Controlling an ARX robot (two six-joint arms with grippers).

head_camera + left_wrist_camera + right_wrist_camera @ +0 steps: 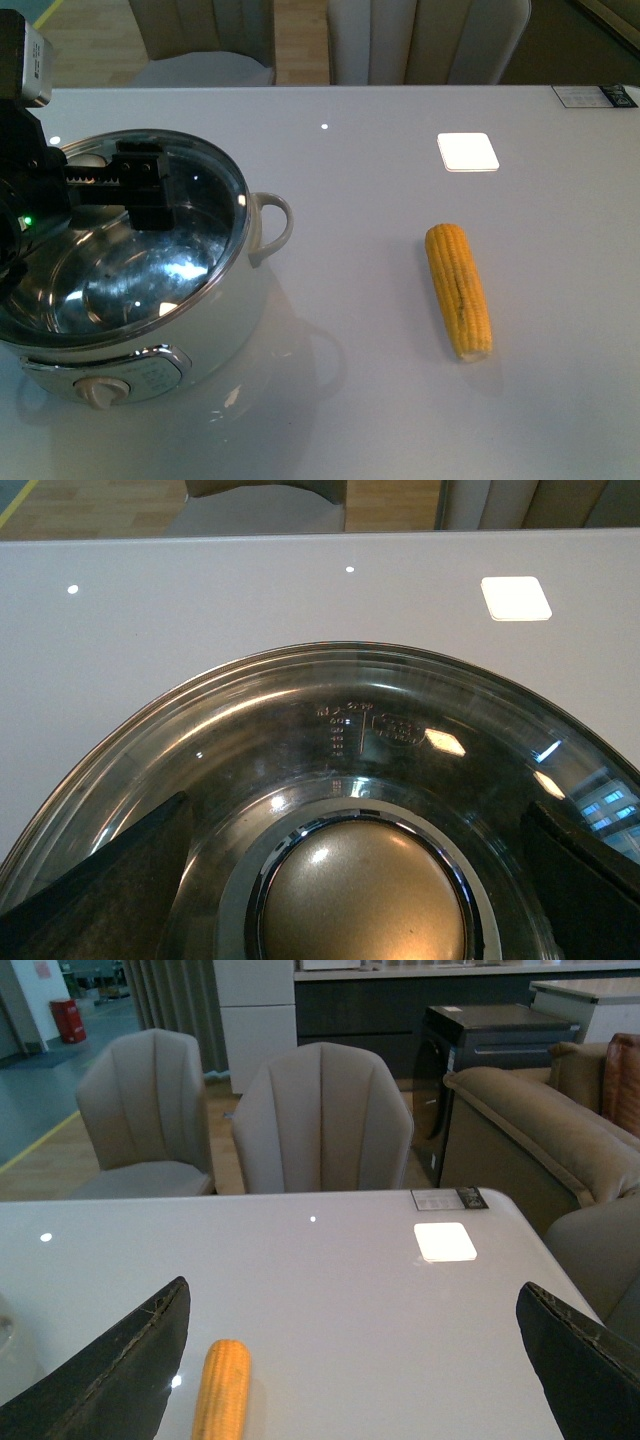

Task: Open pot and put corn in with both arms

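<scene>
Your left claw (358,815) hung spread wide, gripping nothing, one finger on each side of the bronze knob (365,895) of the glass lid (300,710), which sat on the pot (250,300) at the left of the counter (400,400); level marks (338,735) and a stamp showed through the glass, too small to read. Your right claw (352,1290) was likewise released above the counter; the corn (459,290) lay on its side, well right of the pot; a printed card (595,96) at the far corner was illegible.

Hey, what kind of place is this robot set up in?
Probably a home-style dining and living area, possibly a staged one: a white table with upholstered chairs at its far edge, a sofa off to one side, and an electric pot on the table.
</scene>
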